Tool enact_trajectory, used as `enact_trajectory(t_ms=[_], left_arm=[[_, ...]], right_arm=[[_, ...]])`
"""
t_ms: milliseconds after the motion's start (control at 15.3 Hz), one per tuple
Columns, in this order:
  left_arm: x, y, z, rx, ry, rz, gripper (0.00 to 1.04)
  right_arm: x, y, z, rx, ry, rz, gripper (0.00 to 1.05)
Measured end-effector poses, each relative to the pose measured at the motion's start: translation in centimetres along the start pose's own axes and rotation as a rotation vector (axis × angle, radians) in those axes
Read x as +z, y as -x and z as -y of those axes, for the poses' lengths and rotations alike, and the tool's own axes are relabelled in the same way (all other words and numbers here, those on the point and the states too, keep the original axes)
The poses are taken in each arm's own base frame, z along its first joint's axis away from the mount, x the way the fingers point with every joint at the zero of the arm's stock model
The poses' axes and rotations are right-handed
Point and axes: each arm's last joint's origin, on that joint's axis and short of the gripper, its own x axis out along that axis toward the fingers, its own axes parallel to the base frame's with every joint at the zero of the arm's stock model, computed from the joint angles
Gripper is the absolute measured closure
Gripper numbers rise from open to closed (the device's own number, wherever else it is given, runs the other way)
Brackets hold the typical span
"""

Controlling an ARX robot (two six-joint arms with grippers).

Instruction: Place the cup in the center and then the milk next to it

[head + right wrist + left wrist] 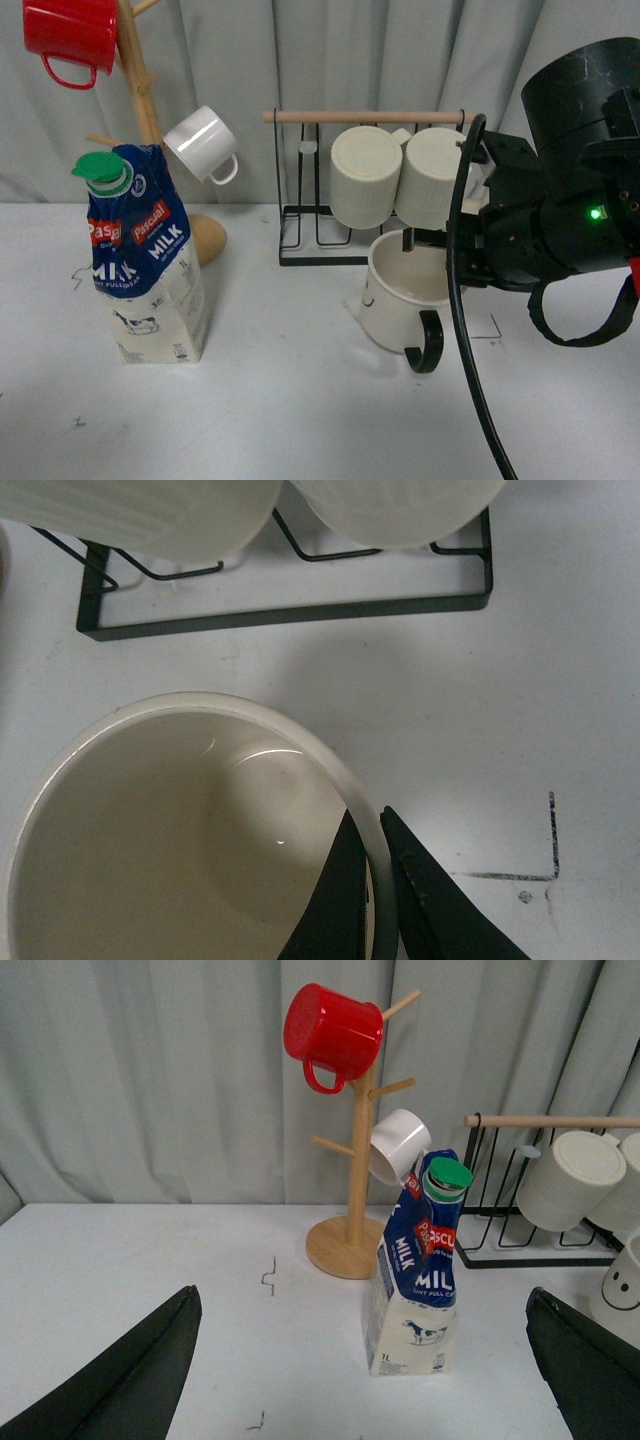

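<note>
The right gripper (370,840) is clamped on the cup (392,300), a wide cream ceramic mug. Its two black fingers (425,900) pinch the rim wall, one inside and one outside. The cup sits tilted, right of the table's middle, with its black C-shaped handle (428,343) pointing to 6 o'clock; whether its base touches the table cannot be told. The left gripper (362,1300) is spread wide and holds nothing. Beyond it the milk (415,1280), a tall blue-and-white carton with a round green cap, stands upright at the cup's 9 o'clock, well apart. The white table (300,400) bears small black pen marks (548,852), and grey curtains (400,60) hang behind. At the cup's 12 o'clock a black wire rack (300,240) holds two ribbed cream mugs (365,178). A small black smiley face (625,1282) marks the cup's side.
</note>
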Motion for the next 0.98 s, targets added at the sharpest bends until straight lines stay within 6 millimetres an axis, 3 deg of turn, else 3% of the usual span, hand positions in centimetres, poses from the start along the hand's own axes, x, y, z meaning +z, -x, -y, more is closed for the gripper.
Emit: enact_trajectory(t_ms=[457, 587, 717, 848, 913, 978], left_arm=[[0.0, 0.0, 0.0, 0.0, 0.0, 0.0, 0.07], [0.0, 0.0, 0.0, 0.0, 0.0, 0.0, 0.07], [0.0, 0.0, 0.0, 0.0, 0.0, 0.0, 0.07], [0.0, 0.0, 0.0, 0.0, 0.0, 0.0, 0.07], [0.0, 0.0, 0.0, 0.0, 0.0, 0.0, 0.07], [0.0, 0.0, 0.0, 0.0, 0.0, 0.0, 0.07]], right_arm=[[-0.2, -0.8, -0.5, -0.01, 0.022, -0.074, 1.01], [-0.1, -0.9, -0.6, 0.007, 0.04, -0.072, 0.82], [0.5, -0.2, -1.0, 0.028, 0.073, -0.025, 0.39], [2.0, 2.8, -1.3, 0.068, 0.074, 0.1, 0.15], [3.2, 5.3, -1.3, 0.083, 0.076, 0.215, 0.04], [3.8, 6.9, -1.2, 0.095, 0.074, 0.271, 0.06]])
